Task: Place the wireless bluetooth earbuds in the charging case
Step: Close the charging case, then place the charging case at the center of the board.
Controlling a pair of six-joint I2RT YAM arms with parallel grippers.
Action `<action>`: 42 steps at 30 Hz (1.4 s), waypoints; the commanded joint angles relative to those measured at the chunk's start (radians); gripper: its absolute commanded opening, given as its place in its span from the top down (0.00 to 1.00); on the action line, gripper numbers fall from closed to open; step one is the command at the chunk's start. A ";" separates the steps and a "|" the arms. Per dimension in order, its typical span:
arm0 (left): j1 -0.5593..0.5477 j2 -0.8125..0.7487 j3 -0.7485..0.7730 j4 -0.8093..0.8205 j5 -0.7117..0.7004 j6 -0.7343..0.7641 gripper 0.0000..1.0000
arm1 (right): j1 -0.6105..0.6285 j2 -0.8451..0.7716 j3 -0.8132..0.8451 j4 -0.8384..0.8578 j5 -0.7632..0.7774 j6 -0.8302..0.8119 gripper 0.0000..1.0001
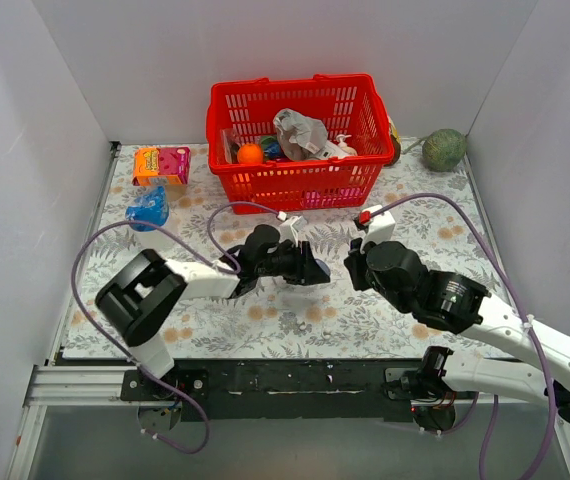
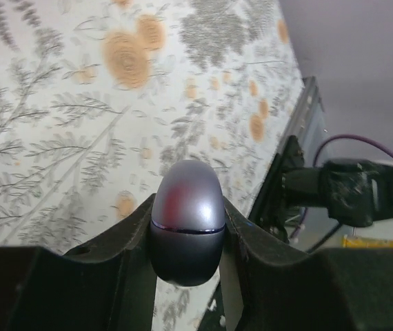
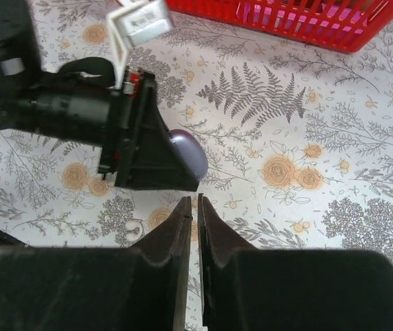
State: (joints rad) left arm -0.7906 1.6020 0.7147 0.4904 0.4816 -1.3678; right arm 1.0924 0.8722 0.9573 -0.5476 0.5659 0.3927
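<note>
My left gripper (image 1: 312, 268) (image 2: 188, 204) is shut on the charging case (image 2: 186, 241), a smooth purple-grey oval pebble with its lid closed along a thin seam, held above the flowered table cloth. In the right wrist view the case (image 3: 191, 153) peeks out behind a left finger (image 3: 152, 162). My right gripper (image 1: 349, 268) (image 3: 194, 201) is shut and empty, its tips just short of the case and the left finger. A white earbud shows on the cloth in the right wrist view.
A red basket (image 1: 298, 140) (image 3: 300, 17) full of odds and ends stands at the back middle. An orange and pink box (image 1: 161, 163) and a blue object (image 1: 148, 208) lie at the back left. A green round thing (image 1: 445, 150) sits at the back right.
</note>
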 commanded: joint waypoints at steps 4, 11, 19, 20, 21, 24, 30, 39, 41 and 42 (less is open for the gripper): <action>0.048 0.223 0.178 -0.065 -0.023 -0.059 1.00 | -0.002 -0.068 -0.066 0.040 0.019 0.069 0.85; 0.086 0.346 0.287 -0.171 -0.060 -0.047 0.91 | -0.003 -0.099 -0.129 0.060 0.000 0.087 0.83; 0.088 0.337 0.258 -0.248 -0.107 -0.021 0.02 | -0.003 -0.101 -0.108 0.021 0.025 0.087 0.82; 0.090 0.332 0.253 -0.257 -0.112 -0.020 0.02 | -0.002 -0.099 -0.103 0.017 0.025 0.087 0.82; 0.091 0.326 0.235 -0.269 -0.110 -0.019 0.02 | -0.003 -0.099 -0.103 0.017 0.025 0.089 0.82; 0.094 0.268 0.200 -0.282 -0.120 -0.016 0.02 | -0.002 -0.098 -0.106 0.009 0.022 0.095 0.82; 0.099 0.046 0.141 -0.409 -0.204 0.025 0.02 | -0.003 -0.105 -0.140 0.018 0.017 0.112 0.81; 0.106 -0.293 0.105 -0.595 -0.539 0.075 0.02 | -0.003 -0.095 -0.169 0.066 -0.008 0.113 0.81; 0.106 -0.347 0.065 -0.605 -0.667 -0.025 0.02 | -0.003 -0.098 -0.190 0.090 -0.015 0.112 0.81; 0.106 -0.370 0.008 -0.596 -0.695 -0.054 0.02 | -0.003 -0.099 -0.196 0.101 -0.020 0.109 0.81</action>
State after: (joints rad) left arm -0.6891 1.3346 0.8291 -0.0410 0.0349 -1.3357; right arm 1.0924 0.7822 0.7864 -0.5251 0.5545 0.4950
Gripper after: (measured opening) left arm 0.981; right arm 0.188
